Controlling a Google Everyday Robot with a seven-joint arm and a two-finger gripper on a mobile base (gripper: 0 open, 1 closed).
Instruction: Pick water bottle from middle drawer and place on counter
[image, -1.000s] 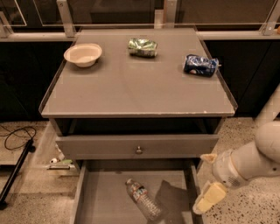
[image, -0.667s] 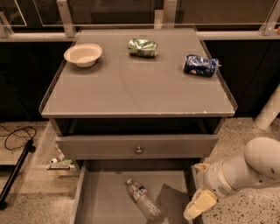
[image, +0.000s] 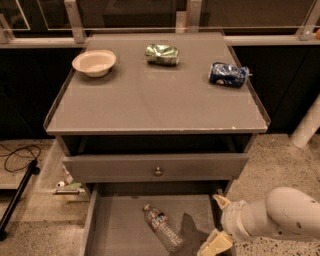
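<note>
Water bottle (image: 162, 227) lies on its side on the flat grey floor of the open middle drawer (image: 117, 227), low in the frame and a little right of the middle. It is small and see-through, with ribs along its body. Its white cap points to the upper left. A band with red, white and green goes around it near the cap end. Its other end points to the lower right, toward the gripper.

The gripper (image: 218, 223) is at the lower right of the frame, at the right edge of the drawer and just beside the bottle. It does not touch the bottle. Its two cream fingers are apart and nothing is between them. The fat white arm (image: 285, 215) comes in from the right edge.

Above the open drawer is a closed drawer front (image: 110, 167) with a small round knob (image: 158, 171).

The big grey surface (image: 150, 105) fills the upper half of the frame. A pale bowl (image: 94, 62) sits at its upper left. A green can (image: 162, 53) is at the top middle. A blue drink can (image: 228, 74) is at the upper right.

A black cable (image: 20, 155) lies on the floor at the left.
</note>
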